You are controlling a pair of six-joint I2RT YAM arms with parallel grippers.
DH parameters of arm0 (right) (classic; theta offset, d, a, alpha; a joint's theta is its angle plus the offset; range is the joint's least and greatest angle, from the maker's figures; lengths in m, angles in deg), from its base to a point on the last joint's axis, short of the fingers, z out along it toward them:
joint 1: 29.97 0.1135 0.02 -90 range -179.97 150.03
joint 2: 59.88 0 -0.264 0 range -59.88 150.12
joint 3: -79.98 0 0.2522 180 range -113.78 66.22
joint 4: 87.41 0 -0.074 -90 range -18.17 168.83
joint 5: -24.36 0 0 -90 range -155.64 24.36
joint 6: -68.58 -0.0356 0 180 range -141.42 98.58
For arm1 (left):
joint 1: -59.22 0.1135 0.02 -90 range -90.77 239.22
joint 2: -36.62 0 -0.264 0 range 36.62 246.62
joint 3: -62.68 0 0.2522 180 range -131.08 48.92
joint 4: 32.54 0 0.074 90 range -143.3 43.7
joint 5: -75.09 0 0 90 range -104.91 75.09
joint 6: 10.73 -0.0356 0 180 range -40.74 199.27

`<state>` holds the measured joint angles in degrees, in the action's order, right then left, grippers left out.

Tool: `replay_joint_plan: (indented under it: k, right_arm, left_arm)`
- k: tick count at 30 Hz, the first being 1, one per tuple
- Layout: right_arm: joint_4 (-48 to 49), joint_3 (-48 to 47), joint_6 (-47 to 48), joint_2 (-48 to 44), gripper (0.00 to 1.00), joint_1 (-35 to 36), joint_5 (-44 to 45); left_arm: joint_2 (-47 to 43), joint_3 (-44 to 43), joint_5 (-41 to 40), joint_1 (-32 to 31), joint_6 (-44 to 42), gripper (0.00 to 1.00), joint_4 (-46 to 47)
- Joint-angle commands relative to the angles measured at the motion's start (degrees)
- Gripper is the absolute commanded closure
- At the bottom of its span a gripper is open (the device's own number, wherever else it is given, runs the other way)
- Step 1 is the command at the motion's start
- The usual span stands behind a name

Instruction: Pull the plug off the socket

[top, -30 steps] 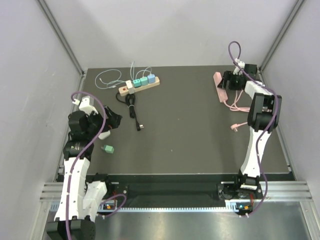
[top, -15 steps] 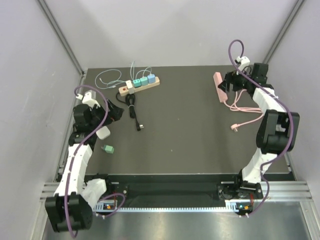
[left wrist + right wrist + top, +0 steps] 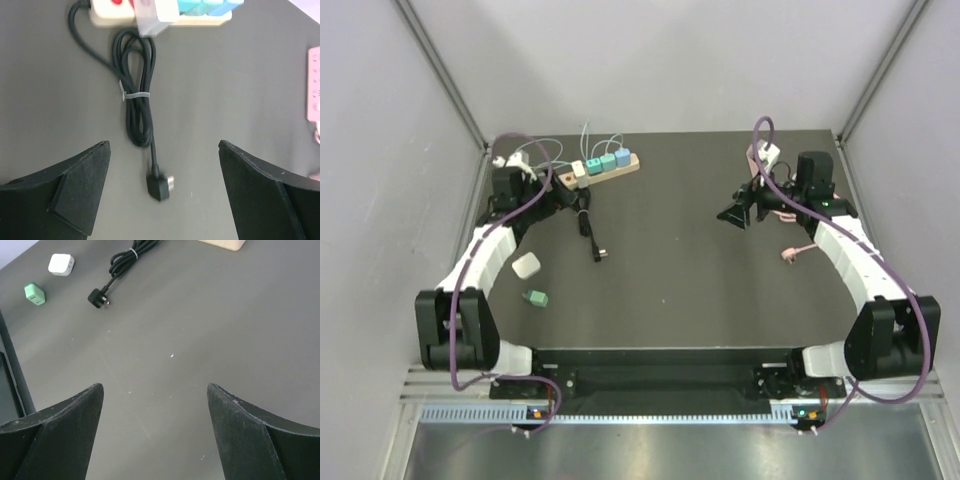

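Two power strips: a beige strip (image 3: 610,166) ahead of the left jaws, a pink strip (image 3: 314,85) to their right. Four plugs (image 3: 607,160) in the beige one. Two loose adapters: white adapter (image 3: 526,265), green adapter (image 3: 536,298). One bundled black cord (image 3: 137,100).
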<state>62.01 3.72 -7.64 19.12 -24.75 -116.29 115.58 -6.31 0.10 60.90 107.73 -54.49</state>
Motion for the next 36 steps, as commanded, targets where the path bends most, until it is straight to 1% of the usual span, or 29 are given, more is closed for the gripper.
replay_joint_plan:
  k: [1,2,3,4,5,6,7,8,10,11,12,13,14,18,23,25,36]
  right_arm:
    - [0.03,2.20,0.19,-5.95,0.16,-0.29,-0.68]
    - [1.16,3.95,0.54,-7.01,0.17,-0.29,0.72]
    - [1.78,4.92,0.98,-7.89,0.17,-0.38,1.43]
    - [3.18,5.80,1.07,-9.12,0.16,-0.64,1.78]
    - [3.80,7.20,0.99,-9.56,0.16,-0.82,1.44]
    - [4.42,7.74,0.46,-9.66,0.16,-1.08,1.00]
    - [4.95,8.09,0.20,-9.40,0.16,-1.52,0.65]
    - [4.87,8.10,0.19,-9.13,0.16,-1.70,0.47]
    - [4.87,8.36,0.11,-8.61,0.16,-1.87,0.12]
    - [4.95,8.45,0.19,-8.69,0.16,-1.96,0.03]
    - [5.13,8.45,0.19,-8.60,0.16,-2.05,-0.23]
    - [5.30,8.62,0.11,-8.69,0.16,-2.14,-0.32]
    - [5.39,8.71,0.11,-8.69,0.16,-2.22,-0.58]
    - [5.74,8.89,-0.42,-8.78,0.16,-3.01,-1.03]
    - [5.83,8.89,-0.69,-8.34,0.16,-3.46,-1.64]
    - [5.75,8.98,-0.77,-8.34,0.16,-3.63,-1.73]
    - [6.27,9.15,-1.39,-8.60,0.16,-4.77,-2.17]
  left_arm:
    - [4.88,-6.38,-7.17,-4.63,-1.75,0.07,-0.07]
    - [8.20,-9.44,-10.58,-5.53,-1.84,0.08,-0.60]
    - [9.88,-11.21,-12.00,-6.50,-2.53,0.08,-1.21]
    - [11.90,-15.23,-13.32,-8.51,-2.98,0.09,-2.87]
    - [15.49,-17.35,-17.95,-9.31,-3.59,0.09,-3.76]
    - [17.44,-19.55,-19.47,-10.97,-4.03,0.10,-5.07]
    - [19.37,-24.10,-22.36,-11.60,-4.04,0.10,-6.30]
    - [23.22,-26.41,-26.48,-12.13,-4.21,0.11,-9.27]
    - [26.84,-32.72,-29.84,-13.10,-4.12,0.14,-11.49]
    - [30.26,-34.76,-31.08,-13.27,-4.21,0.16,-13.85]
    - [31.77,-36.69,-32.92,-13.45,-4.12,0.18,-14.83]
    - [33.18,-40.11,-33.80,-13.54,-3.95,0.19,-16.23]
    - [35.89,-41.71,-35.12,-13.62,-3.51,0.21,-18.08]
    - [40.39,-46.46,-36.54,-13.63,-3.68,0.27,-19.59]
    - [45.39,-52.00,-36.98,-13.80,-4.21,0.28,-21.43]
    - [46.72,-54.36,-37.07,-13.89,-4.30,0.31,-22.57]
    - [52.96,-60.62,-38.56,-13.89,-6.93,0.37,-24.33]
